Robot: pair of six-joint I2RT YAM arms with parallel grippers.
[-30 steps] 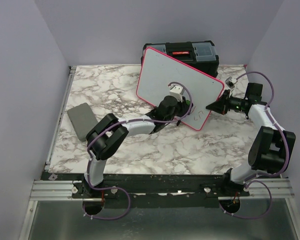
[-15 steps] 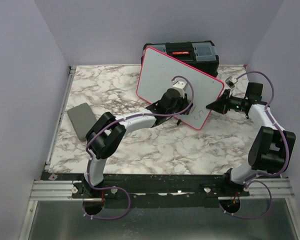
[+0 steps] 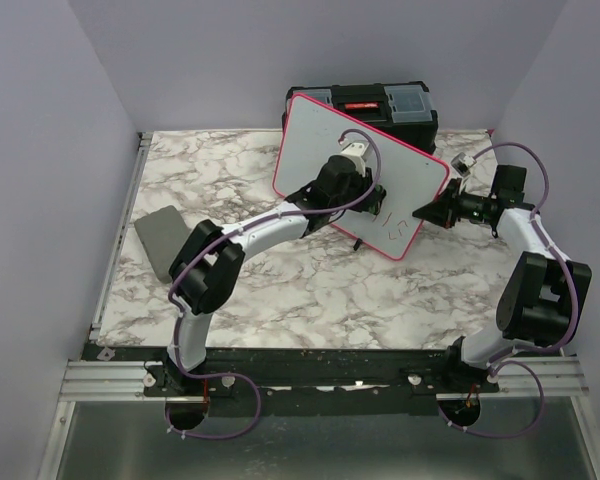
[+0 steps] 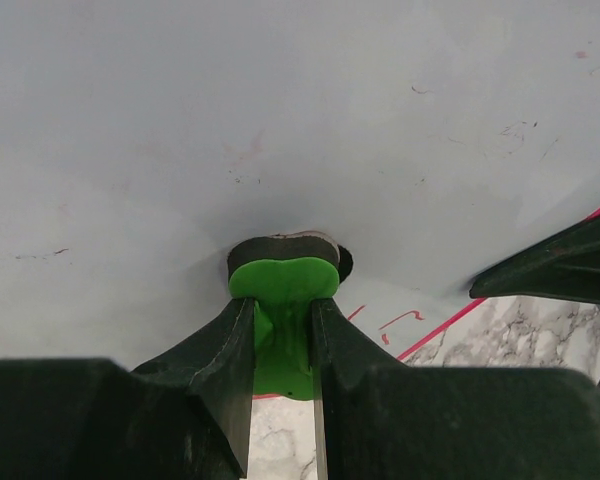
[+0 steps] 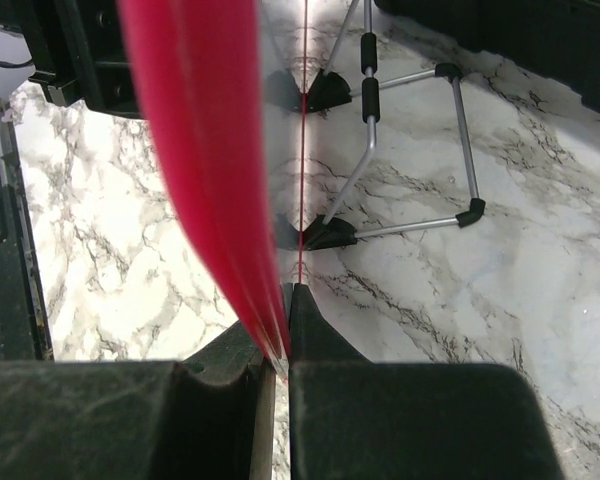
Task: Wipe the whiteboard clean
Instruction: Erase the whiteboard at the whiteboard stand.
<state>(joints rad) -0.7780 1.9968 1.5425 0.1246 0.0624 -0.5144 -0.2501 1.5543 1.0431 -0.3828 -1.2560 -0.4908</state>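
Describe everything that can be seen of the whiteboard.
The whiteboard is a white rectangle with a pink-red rim and rounded corners. It stands tilted on a wire stand with black feet, before the black toolbox. Its face is mostly clean; faint red marks show near the lower right corner. The right gripper clamps its right edge; the left gripper presses a green eraser on its face.

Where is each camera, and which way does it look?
Top: high behind the arms, looking down at the table and whiteboard; both arms show.
Left wrist: on the left arm, facing the whiteboard up close; left gripper holds a green eraser.
Right wrist: on the right arm, looking along the whiteboard's rim; right gripper pinches it.
Shared: all three show the whiteboard.
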